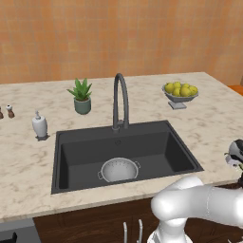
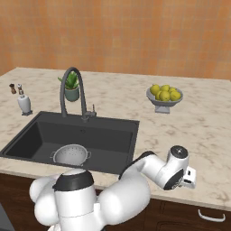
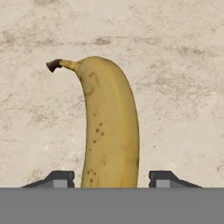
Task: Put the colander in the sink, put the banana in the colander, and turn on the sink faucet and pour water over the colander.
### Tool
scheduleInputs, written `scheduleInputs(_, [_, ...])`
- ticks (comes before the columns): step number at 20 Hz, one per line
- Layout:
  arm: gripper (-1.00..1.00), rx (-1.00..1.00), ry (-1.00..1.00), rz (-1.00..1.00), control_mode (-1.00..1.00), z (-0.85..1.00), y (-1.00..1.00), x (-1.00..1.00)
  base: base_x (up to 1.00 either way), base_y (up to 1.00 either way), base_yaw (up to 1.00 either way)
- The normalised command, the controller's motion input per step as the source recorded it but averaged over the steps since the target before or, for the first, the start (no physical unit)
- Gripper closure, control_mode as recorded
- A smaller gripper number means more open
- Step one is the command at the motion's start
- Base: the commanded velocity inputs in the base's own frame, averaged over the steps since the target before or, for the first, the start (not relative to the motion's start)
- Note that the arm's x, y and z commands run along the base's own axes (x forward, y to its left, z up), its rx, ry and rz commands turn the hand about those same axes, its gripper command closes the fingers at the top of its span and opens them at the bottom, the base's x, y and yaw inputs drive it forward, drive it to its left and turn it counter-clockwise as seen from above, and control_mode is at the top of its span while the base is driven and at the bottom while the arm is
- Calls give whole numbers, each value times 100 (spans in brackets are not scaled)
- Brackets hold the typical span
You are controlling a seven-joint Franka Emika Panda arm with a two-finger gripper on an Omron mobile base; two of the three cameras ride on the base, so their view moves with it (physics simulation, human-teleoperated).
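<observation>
Pincer (image 3: 111,179) partly open, fingertips (image 3: 59,178) clear of the banana (image 3: 109,131) between them. Banana curved, yellow, brown-speckled, lying on mottled stone counter (image 3: 175,65).

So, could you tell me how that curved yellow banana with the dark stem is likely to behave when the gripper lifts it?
The curved yellow banana looks firm, so it should probably lift without flopping. Its rounded, smooth skin may slip or swivel between the fingertips. Its speckled skin hints ripeness, so hard squeezing might bruise it.
</observation>
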Motion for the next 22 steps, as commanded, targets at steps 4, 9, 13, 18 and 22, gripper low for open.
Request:
scheduleInputs(4, [100, 0, 0, 0, -100, 11, 0, 2, 0, 0, 0])
scheduleInputs(9, [100, -1, 0, 0, -100, 61, 3, -6, 0, 0, 0])
scheduleInputs(13, [100, -1, 0, 0, -100, 73, 17, -24, 0, 0, 0])
scheduleInputs(18, [100, -6, 0, 0, -100, 18, 76, -44, 0, 0, 0])
scheduleInputs(22, [100, -7, 2, 0, -100, 1, 93, -32, 0, 0, 0])
